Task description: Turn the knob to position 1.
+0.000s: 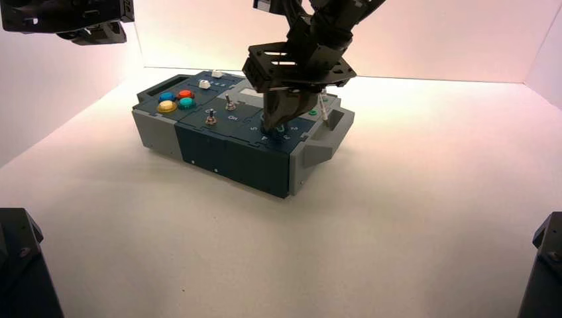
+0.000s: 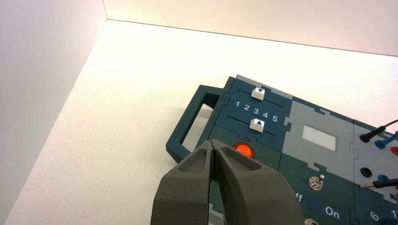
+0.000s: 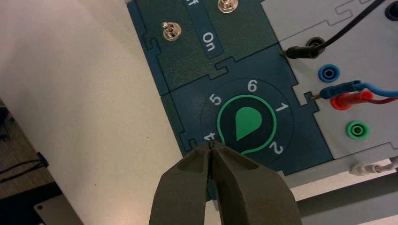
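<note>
Hovering just beside the knob (image 3: 246,123) near the dial's 4 mark, the right gripper (image 3: 210,146) is clenched on nothing. The knob sits inside its numbered ring. The left gripper (image 2: 214,143), also clenched, hangs in the air to the left of the box.

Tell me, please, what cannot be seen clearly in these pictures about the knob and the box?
- Knob: in the high view the right gripper hides most of it.
- Number 3 on the dial: right wrist view, covered by the right gripper's fingers.
- Buttons beside the orange button: left wrist view, behind the left gripper.
</note>
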{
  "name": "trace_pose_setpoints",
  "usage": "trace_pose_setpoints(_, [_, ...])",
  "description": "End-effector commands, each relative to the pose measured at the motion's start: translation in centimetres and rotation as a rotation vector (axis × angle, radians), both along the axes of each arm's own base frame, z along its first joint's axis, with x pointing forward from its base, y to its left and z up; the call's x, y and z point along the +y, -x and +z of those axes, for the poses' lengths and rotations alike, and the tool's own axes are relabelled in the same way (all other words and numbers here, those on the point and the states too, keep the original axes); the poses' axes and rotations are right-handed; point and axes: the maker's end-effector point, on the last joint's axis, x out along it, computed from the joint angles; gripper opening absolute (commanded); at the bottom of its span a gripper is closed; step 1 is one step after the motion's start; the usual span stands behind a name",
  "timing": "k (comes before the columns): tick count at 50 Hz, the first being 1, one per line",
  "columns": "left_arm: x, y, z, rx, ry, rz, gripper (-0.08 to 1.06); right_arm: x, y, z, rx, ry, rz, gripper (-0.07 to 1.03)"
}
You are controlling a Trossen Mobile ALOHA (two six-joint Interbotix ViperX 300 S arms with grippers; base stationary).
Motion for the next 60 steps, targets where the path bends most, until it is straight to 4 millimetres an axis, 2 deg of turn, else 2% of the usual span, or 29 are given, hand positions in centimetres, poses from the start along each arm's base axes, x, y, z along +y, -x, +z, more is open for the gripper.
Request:
trace_pose_setpoints(1, [0.1,-0.6,0.9,-0.029,0.005,0.006,-0.03,0.0,-0.8,0.7,-0.02,-0.014,-0.01,-0.02])
trace_pose_setpoints(22, [0.1,-0.5,0.9,-0.027,0.004,0.006,-0.03,-1.1,-1.7,0.5,-0.009,0.007,-0.028,-0.02])
trace_pose_setpoints(60, [0.1,-0.5,0.9,-0.027,0.004,0.005,-0.03,-1.9,-2.6,1.3,-0.023,0.005,-0.044,-0.02])
